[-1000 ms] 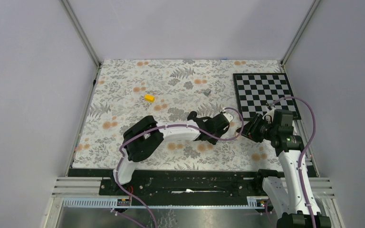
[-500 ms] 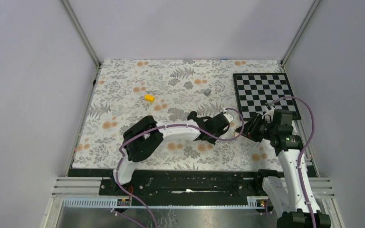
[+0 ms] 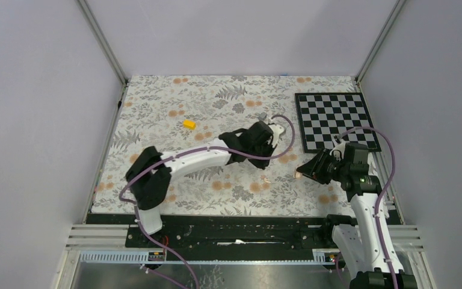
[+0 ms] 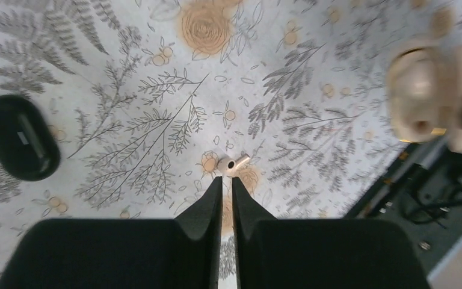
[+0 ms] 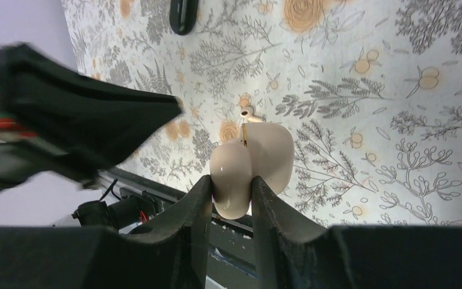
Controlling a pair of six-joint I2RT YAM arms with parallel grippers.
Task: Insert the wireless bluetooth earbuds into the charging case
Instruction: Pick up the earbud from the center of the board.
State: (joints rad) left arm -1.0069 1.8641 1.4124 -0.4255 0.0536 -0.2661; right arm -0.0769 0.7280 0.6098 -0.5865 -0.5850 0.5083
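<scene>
My right gripper is shut on an open beige charging case, held above the mat; the case also shows in the left wrist view. A tiny beige stemmed earbud lies on the mat below it, also in the right wrist view and the top view. My left gripper is shut and empty, raised above the mat, its tips pointing at that earbud. A black oval pod lies on the mat further off. No black nubs show.
A chessboard mat lies at the back right. A small grey block and a yellow block sit on the floral cloth. The table's front rail is close below the right gripper.
My left arm has risen higher above the mat. The right gripper has shifted slightly nearer with the case. The beige earbud now lies on the mat.
</scene>
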